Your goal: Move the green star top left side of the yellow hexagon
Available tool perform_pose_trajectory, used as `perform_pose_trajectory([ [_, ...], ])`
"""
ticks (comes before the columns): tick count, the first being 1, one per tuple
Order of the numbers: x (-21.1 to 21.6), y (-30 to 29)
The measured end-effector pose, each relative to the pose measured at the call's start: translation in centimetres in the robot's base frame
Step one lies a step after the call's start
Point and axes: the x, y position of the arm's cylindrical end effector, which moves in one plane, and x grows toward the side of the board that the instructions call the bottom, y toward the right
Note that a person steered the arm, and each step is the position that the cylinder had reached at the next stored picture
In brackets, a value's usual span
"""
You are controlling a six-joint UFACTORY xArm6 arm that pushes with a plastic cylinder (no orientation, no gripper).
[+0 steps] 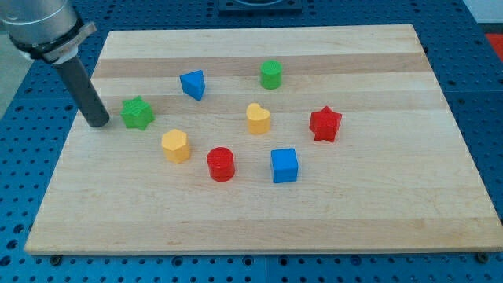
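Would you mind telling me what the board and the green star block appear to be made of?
The board looks like pale wood with a smooth matte finish: grain lines and glued strips of differing tone show. The green star, just right of my tip in the view, looks like painted wood or plastic; its even, dull colour shows no grain, so I cannot tell which.

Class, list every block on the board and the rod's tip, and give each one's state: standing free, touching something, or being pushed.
my tip: just left of the green star, contact unclear
green star: flat, upper left of the yellow hexagon
yellow hexagon: free
blue triangle: free
green cylinder: upright, free
yellow heart: free
red star: free
red cylinder: upright, free
blue cube: free
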Motion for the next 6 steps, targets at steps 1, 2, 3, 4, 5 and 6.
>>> perform_pose_trajectory([
  [1, 0.0, 0.0],
  [2, 0.0, 0.8],
  [3, 0.0, 3.7],
  [4, -0.2, 5.6],
  [5, -0.2, 5.7],
  [6, -0.2, 5.6],
])
